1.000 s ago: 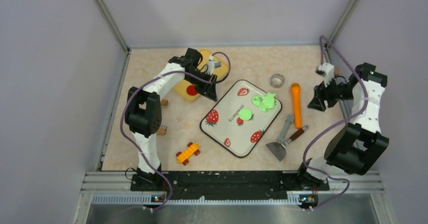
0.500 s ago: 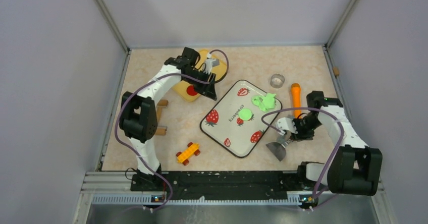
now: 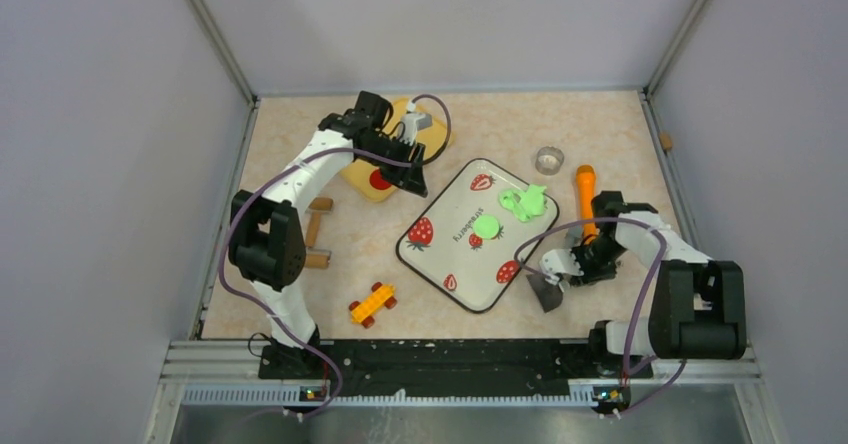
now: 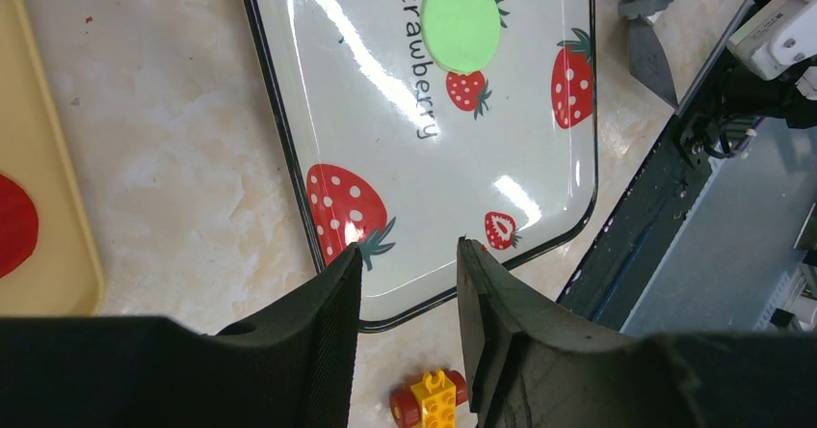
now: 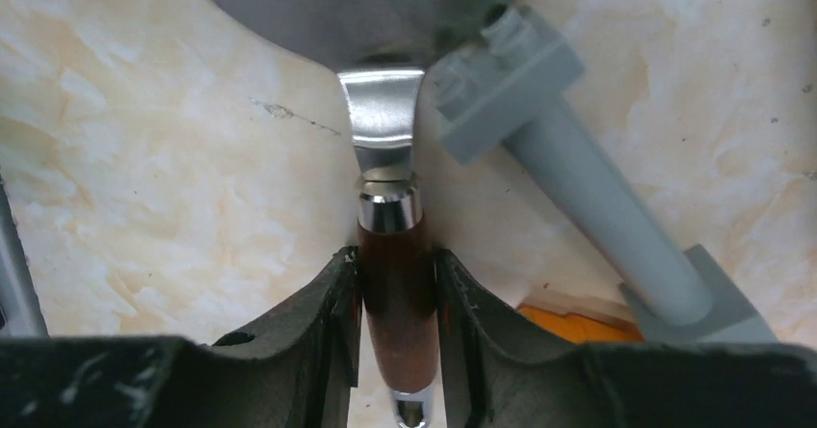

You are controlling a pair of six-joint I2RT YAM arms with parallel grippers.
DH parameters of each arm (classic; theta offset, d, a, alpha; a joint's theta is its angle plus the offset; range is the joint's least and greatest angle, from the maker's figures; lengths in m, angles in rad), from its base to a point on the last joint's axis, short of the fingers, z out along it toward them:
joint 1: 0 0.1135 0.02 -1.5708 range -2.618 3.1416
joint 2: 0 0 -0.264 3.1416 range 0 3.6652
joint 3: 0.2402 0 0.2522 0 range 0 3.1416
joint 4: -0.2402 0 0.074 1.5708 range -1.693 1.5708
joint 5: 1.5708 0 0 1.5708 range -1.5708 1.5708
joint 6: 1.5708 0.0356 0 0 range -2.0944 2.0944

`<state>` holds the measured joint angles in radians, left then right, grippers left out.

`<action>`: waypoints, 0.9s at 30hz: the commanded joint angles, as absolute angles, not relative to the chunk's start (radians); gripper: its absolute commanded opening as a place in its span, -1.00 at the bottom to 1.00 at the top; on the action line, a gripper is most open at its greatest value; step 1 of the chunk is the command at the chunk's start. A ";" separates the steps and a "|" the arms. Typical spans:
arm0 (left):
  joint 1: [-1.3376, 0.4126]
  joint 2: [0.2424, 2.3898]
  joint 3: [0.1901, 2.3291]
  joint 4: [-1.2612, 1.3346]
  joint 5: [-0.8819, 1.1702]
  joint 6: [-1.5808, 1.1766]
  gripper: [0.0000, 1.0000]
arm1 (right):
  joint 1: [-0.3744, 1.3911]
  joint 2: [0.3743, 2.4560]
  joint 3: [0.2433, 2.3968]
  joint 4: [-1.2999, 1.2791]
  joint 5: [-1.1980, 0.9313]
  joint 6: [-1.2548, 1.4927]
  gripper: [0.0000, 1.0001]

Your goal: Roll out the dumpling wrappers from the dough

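R gripper (image 5: 397,259) clamped on scraper (image 5: 383,120) handle, blade ahead, L gripper (image 4: 407,264) jaws apart above tray (image 4: 540,91) edge, wrapper (image 4: 462,21) farther ahead

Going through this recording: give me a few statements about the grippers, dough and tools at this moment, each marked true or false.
1. The right gripper clasps the scraper by its wooden handle. True.
2. The left gripper holds the dough. False: its jaws are open and empty, and the dough lies on the tray.
3. A flat green wrapper lies on the tray. True.
4. The orange roller lies on the tray. False: it lies on the table, right of the tray.
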<state>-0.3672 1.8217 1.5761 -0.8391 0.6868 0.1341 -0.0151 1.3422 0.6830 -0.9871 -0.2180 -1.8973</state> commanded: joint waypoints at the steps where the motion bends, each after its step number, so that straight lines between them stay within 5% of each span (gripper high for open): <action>1: -0.364 1.789 1.596 -0.837 0.688 0.150 -0.12 | -0.007 1.332 0.666 -0.996 -0.189 -1.923 -0.46; 3: -0.365 1.791 1.605 -0.841 0.687 0.147 -0.11 | -0.008 1.285 0.658 -1.031 -0.187 -1.925 -0.52; 6: -0.365 1.805 1.632 -0.845 0.681 0.121 -0.12 | -0.007 1.189 0.674 -1.109 -0.214 -1.949 -1.00; 13: -0.366 1.799 1.676 -0.821 0.722 0.012 -0.11 | -0.006 0.985 0.949 -1.464 -0.391 -2.001 -1.00; 27: -0.366 1.821 1.640 -0.660 0.890 -0.114 -0.07 | 0.152 1.212 1.360 -1.273 -0.614 -1.330 -1.00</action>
